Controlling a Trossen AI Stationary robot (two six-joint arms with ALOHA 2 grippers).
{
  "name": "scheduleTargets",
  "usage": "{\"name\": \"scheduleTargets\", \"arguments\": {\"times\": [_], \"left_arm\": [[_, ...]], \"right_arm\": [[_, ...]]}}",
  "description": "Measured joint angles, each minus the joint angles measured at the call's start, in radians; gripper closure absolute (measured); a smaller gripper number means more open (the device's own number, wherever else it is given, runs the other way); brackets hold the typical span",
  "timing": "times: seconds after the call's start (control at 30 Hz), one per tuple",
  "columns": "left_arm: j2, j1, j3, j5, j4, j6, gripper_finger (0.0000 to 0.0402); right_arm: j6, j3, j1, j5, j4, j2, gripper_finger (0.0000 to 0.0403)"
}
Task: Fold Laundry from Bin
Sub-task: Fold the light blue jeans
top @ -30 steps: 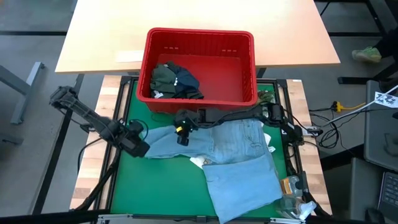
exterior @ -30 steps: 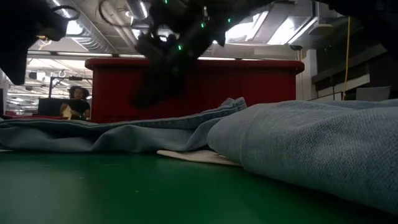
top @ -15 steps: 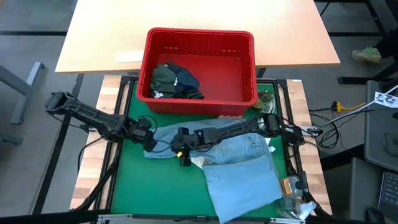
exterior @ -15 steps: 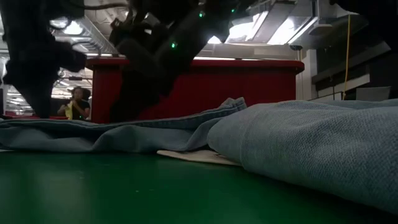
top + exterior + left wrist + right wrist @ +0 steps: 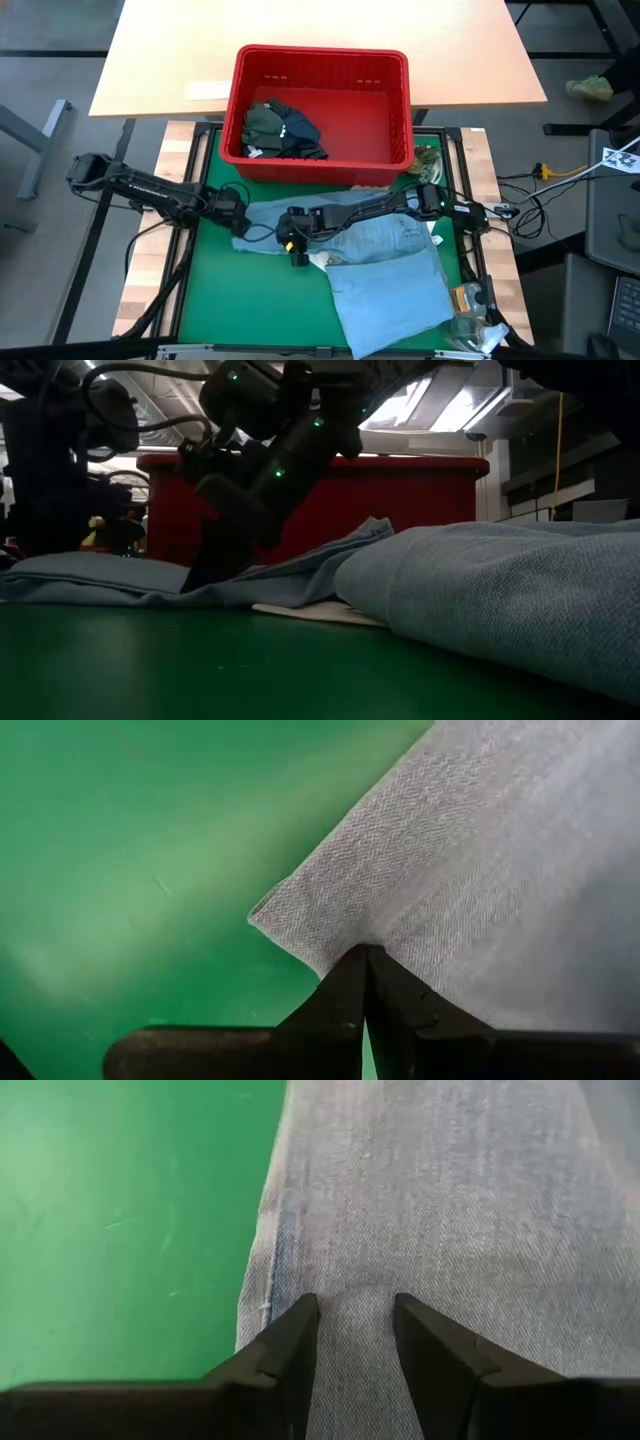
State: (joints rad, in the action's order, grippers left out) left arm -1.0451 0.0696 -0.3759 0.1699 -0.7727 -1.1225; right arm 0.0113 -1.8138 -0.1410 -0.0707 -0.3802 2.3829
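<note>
A light blue denim garment (image 5: 390, 270) of the laundry lies spread on the green mat (image 5: 260, 300), partly folded at its right. Its left part reaches toward my left gripper (image 5: 237, 224), which is shut with its tips at the cloth beside a corner (image 5: 268, 910). My right gripper (image 5: 297, 250) is open and stands on the garment's near edge. The red bin (image 5: 320, 52) stands on the mat's far edge and holds dark garments (image 5: 280, 128). My left gripper rests its shut fingertips (image 5: 345, 982) on the denim just beside the corner, coming steeply from above. Whether any cloth is between the fingers, I cannot tell. The cloth lies on the mat. My right gripper sets its open fingertips (image 5: 298, 1320) on the denim beside its seamed edge (image 5: 270, 1280), slanting down from the table's right. The fingers lie along that edge, with flat cloth between them.
A flat white piece (image 5: 320, 261) shows from under the denim at its near edge. A wooden table (image 5: 320, 25) lies beyond the bin. Small clutter (image 5: 475, 310) sits at the near right corner. Bare green mat lies near and left of the garment.
My left gripper has come down and toward the table's right, onto the garment's left corner. My right gripper has gone toward the near edge and down onto the cloth. In the low view the garment's left end stands about as high as before.
</note>
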Motion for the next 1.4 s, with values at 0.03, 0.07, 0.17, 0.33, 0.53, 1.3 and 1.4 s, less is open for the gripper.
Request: {"name": "scheduleTargets", "arguments": {"times": [0.03, 0.07, 0.17, 0.33, 0.53, 1.3, 1.4], "left_arm": [[-0.001, -0.005, 0.0, 0.014, -0.002, 0.011, 0.0401], [-0.002, -0.01, -0.001, 0.022, -0.004, 0.02, 0.0401], [-0.004, -0.025, -0.002, 0.045, -0.008, 0.034, 0.0401], [-0.004, -0.035, -0.002, 0.049, -0.01, 0.036, 0.0401], [-0.005, -0.035, -0.002, 0.037, -0.008, 0.036, 0.0401], [-0.006, -0.035, 0.0, 0.012, 0.02, 0.032, 0.0401], [-0.006, -0.035, 0.0, 0.01, 0.021, 0.032, 0.0401]], "right_arm": [[0.009, 0.0, 0.0, -0.005, -0.004, 0.0, 0.0265], [0.024, 0.0, 0.0, -0.009, -0.006, 0.0, 0.0265], [0.069, 0.001, 0.0, -0.037, -0.016, -0.008, 0.0265], [0.083, -0.036, 0.0, -0.116, -0.083, -0.007, 0.0265], [0.088, -0.101, -0.005, -0.106, -0.097, -0.007, 0.0265], [-0.017, -0.18, -0.012, 0.153, 0.387, 0.071, 0.0265], [-0.022, -0.179, -0.02, 0.168, 0.384, 0.112, 0.0265]]}}
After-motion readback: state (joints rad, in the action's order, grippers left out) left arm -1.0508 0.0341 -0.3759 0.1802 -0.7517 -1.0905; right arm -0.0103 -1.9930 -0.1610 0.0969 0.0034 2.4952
